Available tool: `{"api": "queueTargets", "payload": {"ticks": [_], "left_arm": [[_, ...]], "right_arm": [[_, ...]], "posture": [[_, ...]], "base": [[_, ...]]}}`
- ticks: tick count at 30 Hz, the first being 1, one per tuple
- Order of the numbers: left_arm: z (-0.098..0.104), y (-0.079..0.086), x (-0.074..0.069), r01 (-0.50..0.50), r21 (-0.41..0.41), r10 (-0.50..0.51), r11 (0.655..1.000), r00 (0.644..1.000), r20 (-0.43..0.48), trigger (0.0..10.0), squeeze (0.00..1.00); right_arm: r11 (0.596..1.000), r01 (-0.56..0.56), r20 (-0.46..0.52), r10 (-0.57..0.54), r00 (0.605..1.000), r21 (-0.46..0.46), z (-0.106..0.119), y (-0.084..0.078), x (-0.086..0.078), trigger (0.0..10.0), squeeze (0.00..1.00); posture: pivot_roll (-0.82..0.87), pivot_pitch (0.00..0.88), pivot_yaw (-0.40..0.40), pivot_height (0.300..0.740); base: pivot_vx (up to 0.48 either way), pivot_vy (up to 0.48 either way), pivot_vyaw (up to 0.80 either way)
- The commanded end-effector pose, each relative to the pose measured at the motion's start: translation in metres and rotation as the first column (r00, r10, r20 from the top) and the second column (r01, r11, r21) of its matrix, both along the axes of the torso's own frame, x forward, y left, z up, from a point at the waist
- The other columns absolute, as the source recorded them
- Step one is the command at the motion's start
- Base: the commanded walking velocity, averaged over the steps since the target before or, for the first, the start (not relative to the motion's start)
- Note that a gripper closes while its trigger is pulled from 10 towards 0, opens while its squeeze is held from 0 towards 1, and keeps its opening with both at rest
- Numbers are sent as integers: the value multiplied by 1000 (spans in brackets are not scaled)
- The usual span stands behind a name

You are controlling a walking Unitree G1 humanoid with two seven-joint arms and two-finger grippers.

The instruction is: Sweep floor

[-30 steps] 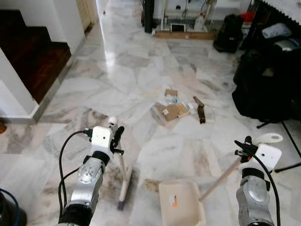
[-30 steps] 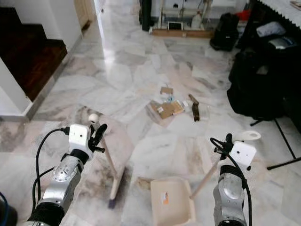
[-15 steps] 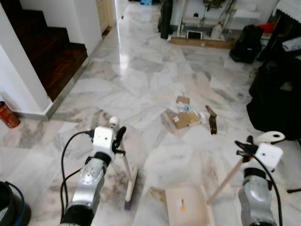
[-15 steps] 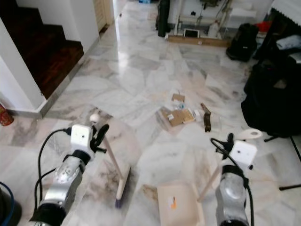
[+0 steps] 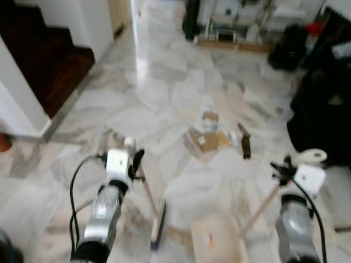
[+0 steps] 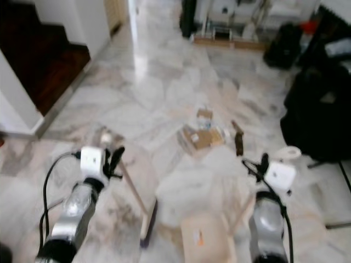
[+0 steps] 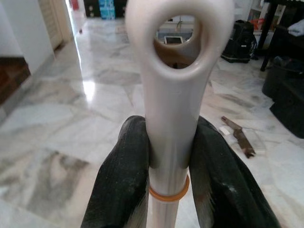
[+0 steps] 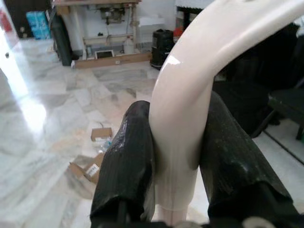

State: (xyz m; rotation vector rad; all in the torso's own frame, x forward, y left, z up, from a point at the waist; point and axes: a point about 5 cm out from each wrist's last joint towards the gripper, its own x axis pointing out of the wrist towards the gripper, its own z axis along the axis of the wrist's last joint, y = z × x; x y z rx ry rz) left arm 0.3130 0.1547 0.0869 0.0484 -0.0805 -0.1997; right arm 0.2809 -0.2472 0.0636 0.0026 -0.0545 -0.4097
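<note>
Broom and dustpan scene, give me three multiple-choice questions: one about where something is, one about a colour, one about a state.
1. Where does the litter lie?
A. on the stairs
B. on the floor ahead of the dustpan
C. inside the dustpan

2. What colour is the broom handle?
A. cream
B. red
C. blue

3. What is the left gripper doing?
A. hanging open
B. clamped on the broom handle
C. holding a box

Answers:
1. B, the cardboard scraps sit on the marble floor beyond the dustpan.
2. A, the left wrist view shows it pale cream.
3. B, both black fingers press on the handle.
</note>
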Motion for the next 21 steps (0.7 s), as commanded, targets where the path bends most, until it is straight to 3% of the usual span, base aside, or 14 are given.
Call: {"api": "queueTargets", "payload": {"ticks": [1,18,21], "left_arm": [[8,-5,2,14,11,-14,1000,999,42,10000,0],[7,-3,1,10,9,-10,1000,999,41,10000,0],[7,-4,1,11,9,-11,1000,999,41,10000,0]], "right_arm": [[1000,24,24,-23,999,-17,6,-8,-1,10000,0],[999,11,19,-10,1000,-36,6,-7,-1,10000,0],[999,-7,24,8,1000,-46,7,-4,0,10000,0]], "posture": [[81,66,-24,740],[80,72,-24,740],[79,72,-24,740]], "base": [[319,0,0],[323,0,0],[324,0,550]]}}
